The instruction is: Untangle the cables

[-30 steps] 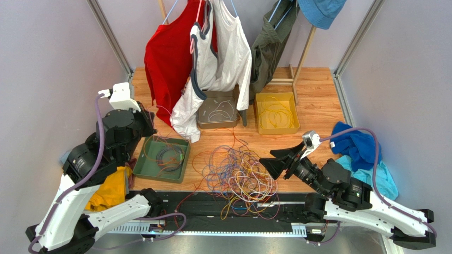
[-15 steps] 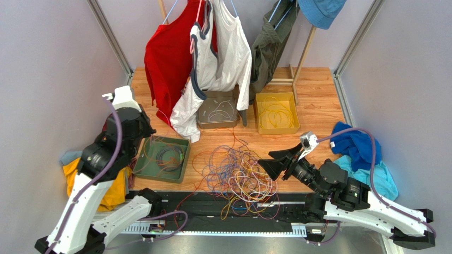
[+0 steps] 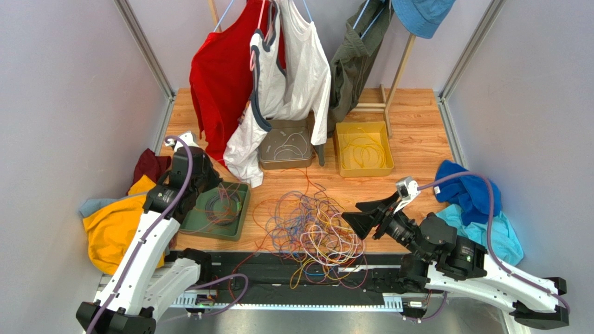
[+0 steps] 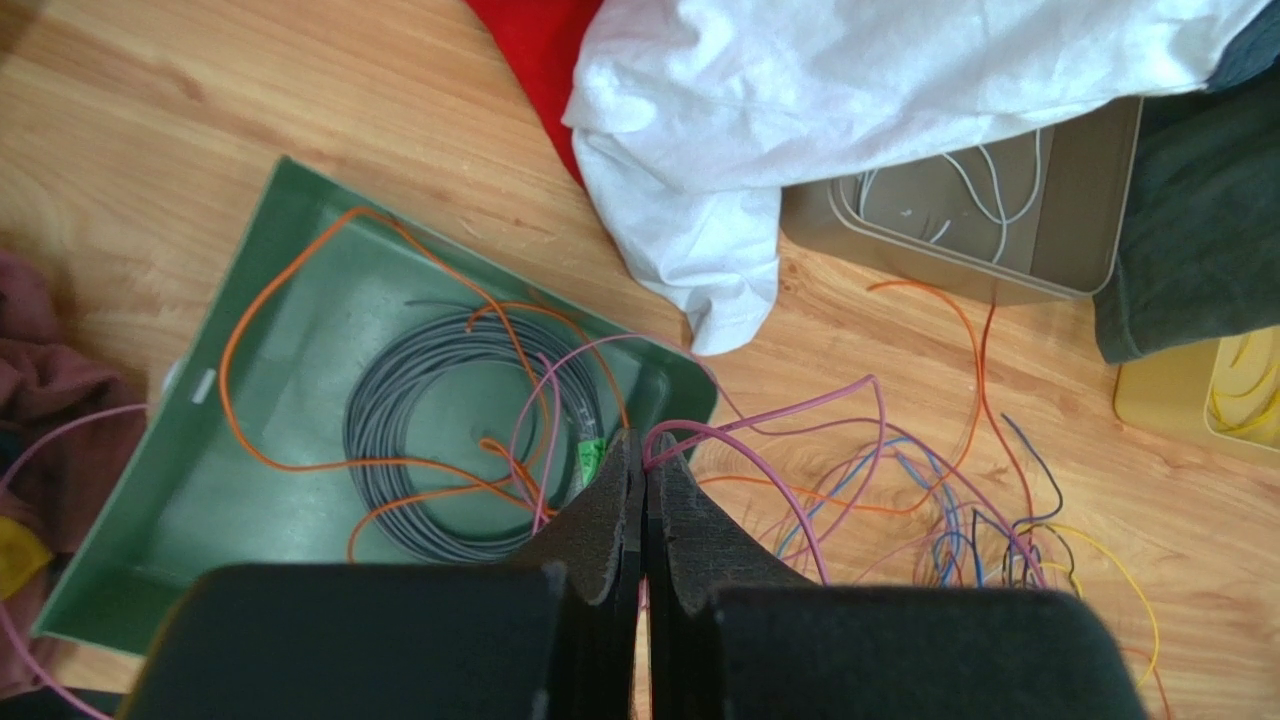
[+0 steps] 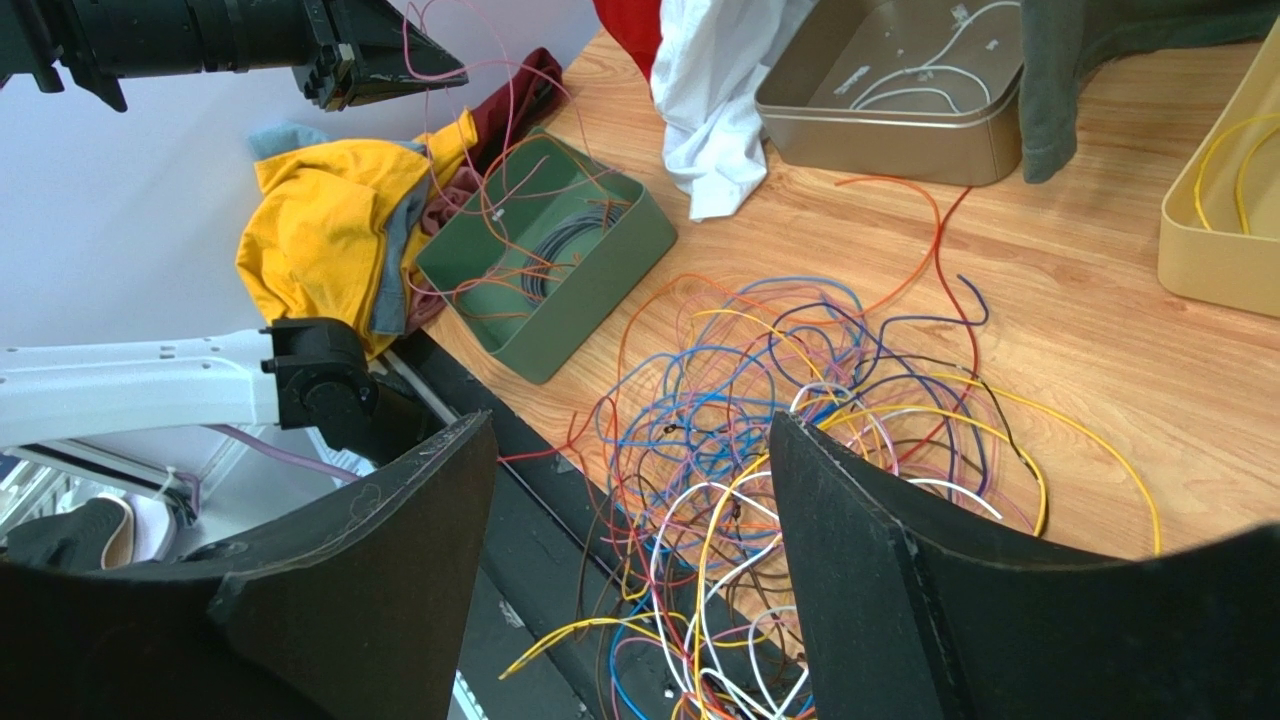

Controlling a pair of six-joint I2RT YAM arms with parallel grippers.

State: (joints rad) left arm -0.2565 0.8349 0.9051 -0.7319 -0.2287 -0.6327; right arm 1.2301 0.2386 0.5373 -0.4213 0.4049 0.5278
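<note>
While a grey coil lies in the green tray, the left hand pinches a pink cable; the right hand gapes empty.

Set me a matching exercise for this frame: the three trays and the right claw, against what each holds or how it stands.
Things:
1. green tray
2. grey-brown tray
3. yellow tray
4. right claw

States:
a. yellow wires inside
b. open, facing the tangled cables
c. grey coil inside
d. white wires inside

Pairs: 1-c, 2-d, 3-a, 4-b
</note>
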